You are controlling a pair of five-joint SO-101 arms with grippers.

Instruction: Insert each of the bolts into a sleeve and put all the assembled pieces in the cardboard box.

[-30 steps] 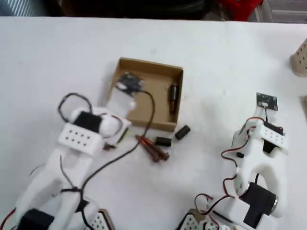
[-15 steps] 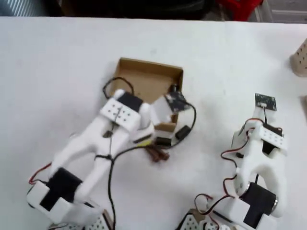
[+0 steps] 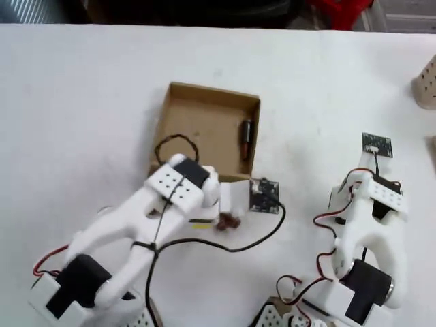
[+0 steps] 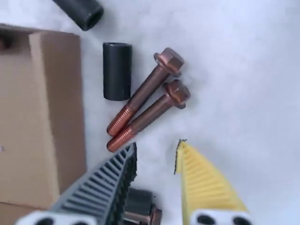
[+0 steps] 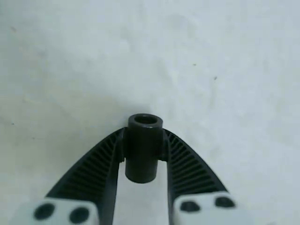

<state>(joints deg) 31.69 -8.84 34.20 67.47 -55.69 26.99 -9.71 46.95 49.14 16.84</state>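
Observation:
Two copper bolts (image 4: 149, 96) lie side by side on the white table, next to a black sleeve (image 4: 116, 71); a second sleeve (image 4: 79, 9) lies farther off. My left gripper (image 4: 157, 146) hangs open just above the bolts' threaded ends, beside the cardboard box (image 4: 42, 117). From above, the left arm (image 3: 174, 194) covers the sleeves, with the bolt heads (image 3: 231, 219) showing at its tip. The cardboard box (image 3: 204, 122) holds one dark piece with a copper end (image 3: 245, 136) by its right wall. My right gripper (image 5: 143, 154) is shut on an upright black sleeve (image 5: 143, 145) above bare table.
The right arm (image 3: 371, 225) stands at the table's right side, well apart from the box. A beige perforated object (image 3: 428, 82) sits at the right edge. A black cable (image 3: 225, 245) loops from the left arm over the table.
The left arm has swung from over the box's left part to the near right corner, and now sits over the bolts and sleeves. The right arm has not moved.

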